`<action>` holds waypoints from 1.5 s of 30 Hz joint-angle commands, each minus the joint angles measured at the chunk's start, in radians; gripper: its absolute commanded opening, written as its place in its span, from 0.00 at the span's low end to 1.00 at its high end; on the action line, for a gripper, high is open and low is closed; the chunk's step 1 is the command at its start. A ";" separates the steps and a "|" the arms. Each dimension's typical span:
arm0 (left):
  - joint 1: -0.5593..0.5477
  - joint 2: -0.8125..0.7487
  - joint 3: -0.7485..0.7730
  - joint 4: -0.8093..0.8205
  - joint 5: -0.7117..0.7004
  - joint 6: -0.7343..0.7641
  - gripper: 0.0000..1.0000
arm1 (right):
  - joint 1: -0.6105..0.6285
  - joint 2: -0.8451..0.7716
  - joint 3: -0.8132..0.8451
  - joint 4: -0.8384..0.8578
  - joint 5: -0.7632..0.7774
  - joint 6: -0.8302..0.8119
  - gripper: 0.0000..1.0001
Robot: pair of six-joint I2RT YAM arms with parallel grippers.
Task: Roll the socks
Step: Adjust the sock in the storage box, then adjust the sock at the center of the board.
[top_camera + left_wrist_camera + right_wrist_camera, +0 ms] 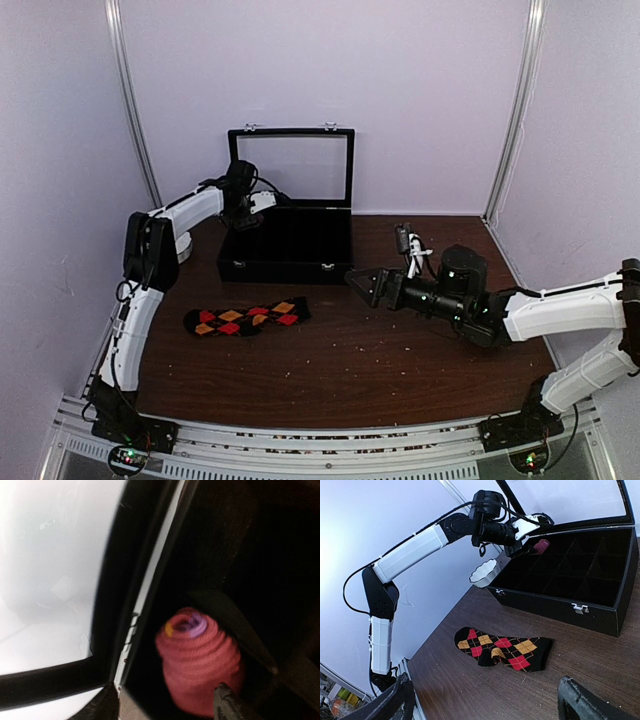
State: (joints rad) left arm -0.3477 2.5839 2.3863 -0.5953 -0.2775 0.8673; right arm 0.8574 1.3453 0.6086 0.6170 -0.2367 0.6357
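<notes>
The brown desk (350, 370) is dotted with pale specks near its front edge. Over its right half the right gripper (487, 702) hangs released, its two dark fingers spread wide with nothing between them, pointing left toward the middle of the desk. To the left of it, well apart, the black sock (247, 318) with red and orange diamonds lies flat and unrolled on the bare wood, its length running left to right. Behind the sock stands a black box (285, 268), divided inside into many small compartments, with two metal clasps on its front wall. A small white fluted dish (485, 573) shows just beside the box's left end. The pink sock (197, 665) sits rolled into a tight bundle in a compartment at the far left corner of the box, a bit of orange and purple showing at the centre of the roll. The left gripper (166, 704) reaches in over that corner with its fingers parted: one fingertip is at the roll's edge, the other is clear of it by the box wall, so it is not clamped on the sock. The glass-panelled lid (290, 131) stands upright at the back.
</notes>
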 commanded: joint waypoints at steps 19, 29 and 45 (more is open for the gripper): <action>0.017 -0.825 -0.549 -0.360 0.637 -0.267 0.98 | -0.168 0.196 0.307 -0.489 -0.085 -0.117 1.00; 0.137 -1.112 -1.122 -0.378 0.579 -0.191 0.89 | -0.130 0.221 0.330 -0.514 0.083 -0.068 1.00; 0.182 -0.833 -1.228 -0.249 0.444 -0.426 0.67 | 0.148 0.632 0.816 -0.845 0.315 -0.533 0.71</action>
State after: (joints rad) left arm -0.1753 1.7199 1.1404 -0.8742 0.1741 0.5209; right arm 1.0012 1.9129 1.3556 -0.1913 0.0395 0.1997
